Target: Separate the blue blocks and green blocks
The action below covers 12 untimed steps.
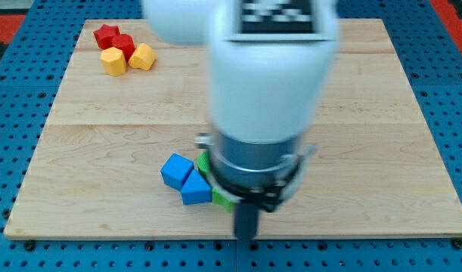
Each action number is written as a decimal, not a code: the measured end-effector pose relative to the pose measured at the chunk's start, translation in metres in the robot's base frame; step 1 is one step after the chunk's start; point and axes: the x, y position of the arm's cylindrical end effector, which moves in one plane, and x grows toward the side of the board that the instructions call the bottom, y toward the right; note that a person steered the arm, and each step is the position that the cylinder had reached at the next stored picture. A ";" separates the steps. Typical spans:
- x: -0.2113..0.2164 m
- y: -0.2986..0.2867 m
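Observation:
A blue cube-like block [176,170] and a blue block [195,188] lie touching each other near the bottom middle of the wooden board [367,113]. Two green blocks peek out just right of them, one [205,161] above and one [221,199] below, both mostly hidden by the arm. My rod points down at the view's bottom; my tip [246,239] sits at the board's bottom edge, just right of and below the lower green block.
At the top left are a red star-like block [105,35], a red block [123,44], a yellow block [113,61] and another yellow block [142,56], clustered together. The blurred white arm body [265,75] covers the board's middle. A blue pegboard surrounds the board.

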 end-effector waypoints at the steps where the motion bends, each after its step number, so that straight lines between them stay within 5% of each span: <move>1: -0.024 -0.014; 7: -0.087 -0.127; 8: -0.047 -0.128; 12: -0.047 -0.063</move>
